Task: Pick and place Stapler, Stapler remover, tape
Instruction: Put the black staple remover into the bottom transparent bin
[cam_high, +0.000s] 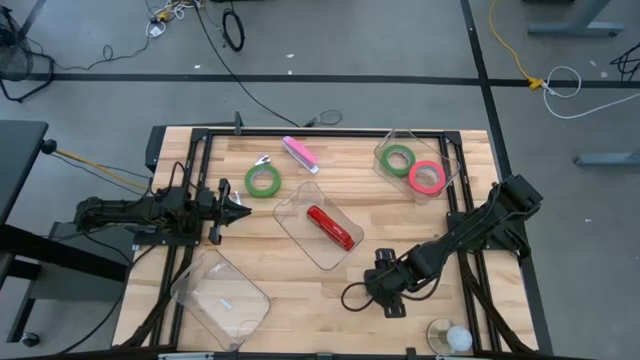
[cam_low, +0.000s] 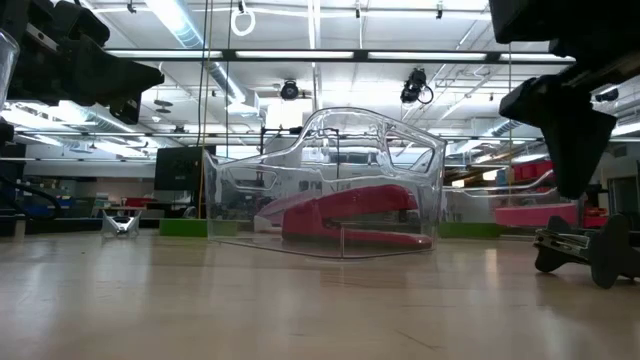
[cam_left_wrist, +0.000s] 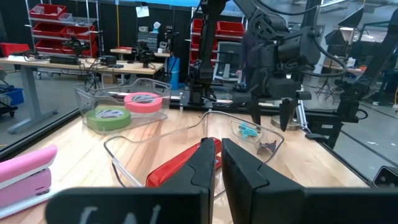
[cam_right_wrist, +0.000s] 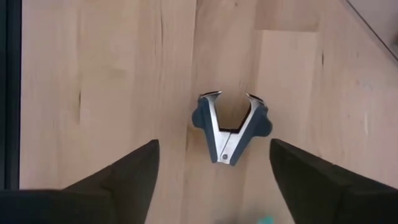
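A dark-blue and silver staple remover (cam_right_wrist: 231, 134) lies flat on the wooden table, jaws toward the left side. My right gripper (cam_right_wrist: 214, 168) is open above it, pointing down, one finger on either side and touching nothing; it is at the table's front right (cam_high: 388, 285). My left gripper (cam_high: 243, 210) is shut and empty, level, at mid left. A red stapler (cam_high: 332, 227) lies in a clear container (cam_high: 300, 205) at the centre. One green tape ring (cam_high: 263, 181) lies on the table. A green ring (cam_high: 398, 158) and a red-pink ring (cam_high: 427, 177) lie in a clear container (cam_high: 452, 165) at the back right.
A pink stapler (cam_high: 300, 154) and a silver staple remover (cam_high: 263, 160) lie near the far edge. An empty-looking clear container (cam_high: 220, 295) stands at the front left. A round white object (cam_high: 455, 338) sits at the front right corner. A black frame (cam_high: 200, 150) runs round the table.
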